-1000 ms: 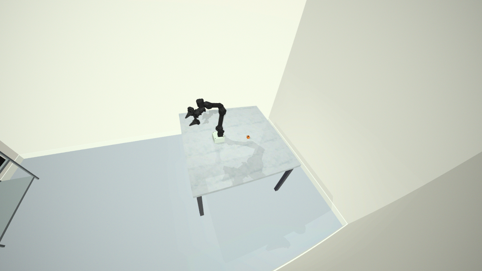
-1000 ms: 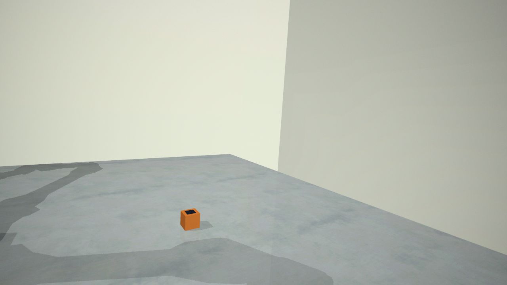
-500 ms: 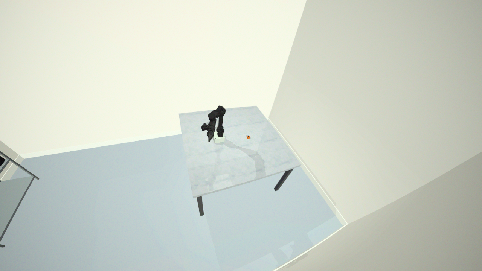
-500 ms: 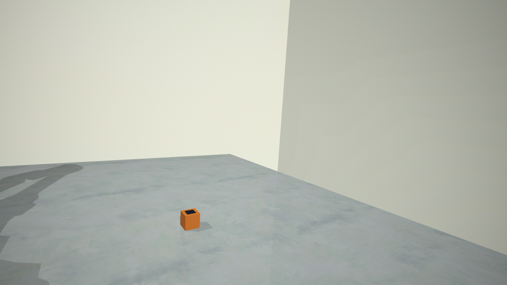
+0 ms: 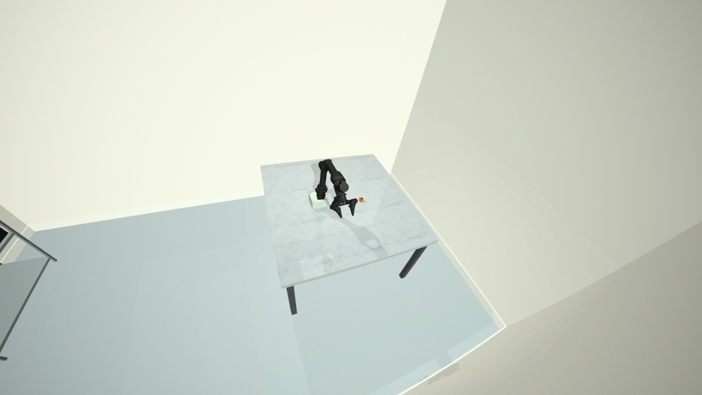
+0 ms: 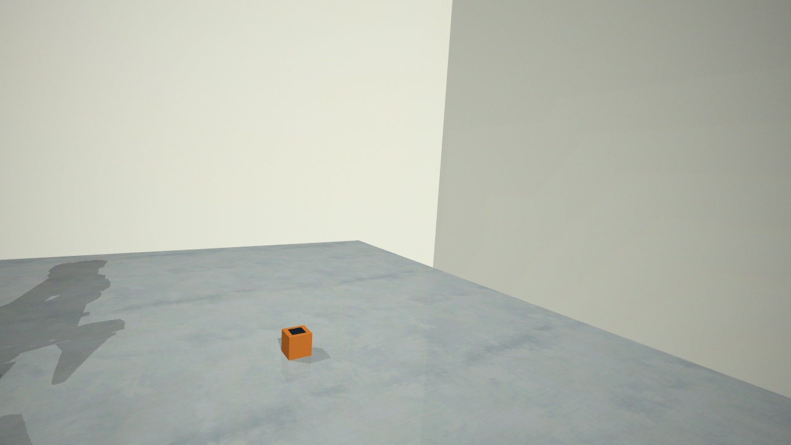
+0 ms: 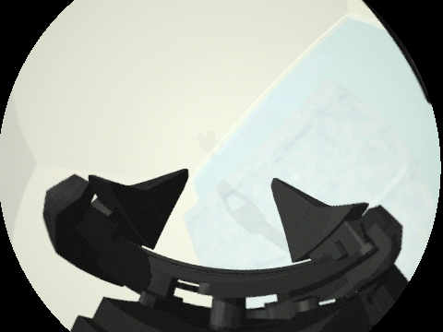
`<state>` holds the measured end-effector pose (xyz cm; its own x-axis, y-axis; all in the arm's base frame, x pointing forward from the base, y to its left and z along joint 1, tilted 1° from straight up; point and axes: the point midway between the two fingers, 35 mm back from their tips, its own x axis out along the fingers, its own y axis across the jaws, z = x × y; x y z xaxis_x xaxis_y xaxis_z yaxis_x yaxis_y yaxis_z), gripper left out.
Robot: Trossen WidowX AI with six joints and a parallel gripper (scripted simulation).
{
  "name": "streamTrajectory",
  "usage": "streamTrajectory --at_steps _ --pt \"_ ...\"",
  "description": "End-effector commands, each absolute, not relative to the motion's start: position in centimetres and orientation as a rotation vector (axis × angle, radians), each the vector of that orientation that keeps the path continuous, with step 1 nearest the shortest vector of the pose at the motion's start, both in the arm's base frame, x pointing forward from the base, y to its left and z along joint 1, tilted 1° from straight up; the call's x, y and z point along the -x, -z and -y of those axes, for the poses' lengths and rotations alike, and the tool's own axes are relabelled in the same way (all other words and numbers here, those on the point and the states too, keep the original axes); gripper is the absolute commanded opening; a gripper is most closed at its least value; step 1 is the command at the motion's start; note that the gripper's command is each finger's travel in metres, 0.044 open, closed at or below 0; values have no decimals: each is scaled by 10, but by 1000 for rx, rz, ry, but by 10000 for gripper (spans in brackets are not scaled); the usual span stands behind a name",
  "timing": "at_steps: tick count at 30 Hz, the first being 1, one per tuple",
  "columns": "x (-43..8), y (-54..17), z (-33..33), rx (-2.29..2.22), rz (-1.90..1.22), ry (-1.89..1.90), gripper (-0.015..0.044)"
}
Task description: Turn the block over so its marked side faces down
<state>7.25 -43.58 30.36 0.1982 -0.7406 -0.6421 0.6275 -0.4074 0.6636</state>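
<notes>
A small orange block (image 5: 361, 199) (image 6: 296, 345) rests upright on the table (image 5: 299, 230) (image 6: 442, 332). Its dark square mark (image 6: 296, 330) is on the top face. My gripper (image 5: 346, 216) (image 7: 231, 177) is open, with nothing between its fingers. In the top view it is held above the table, with the block just right of its right finger. The gripper does not show in the exterior view, only arm shadows at the left. The block does not show in the wrist view.
The arm's pale base (image 5: 316, 202) stands on the table left of the gripper. The table's front edge (image 5: 358, 265) is nearest the top camera. A glass-topped frame (image 5: 24, 294) stands on the floor at the far left. Walls rise behind and to the right.
</notes>
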Motion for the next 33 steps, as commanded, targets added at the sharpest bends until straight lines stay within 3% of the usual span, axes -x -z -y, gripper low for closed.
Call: streamTrajectory --at_steps 1,9,19,26,33 --pt "-137 -269 422 -1254 -146 1390 440" --pt "-247 -216 360 -1100 -538 1171 440" --pt "-343 -155 248 -737 -1010 771 440" --pt "-380 -110 143 -390 -1295 409 440" --pt "-382 -69 30 11 -1509 0 440"
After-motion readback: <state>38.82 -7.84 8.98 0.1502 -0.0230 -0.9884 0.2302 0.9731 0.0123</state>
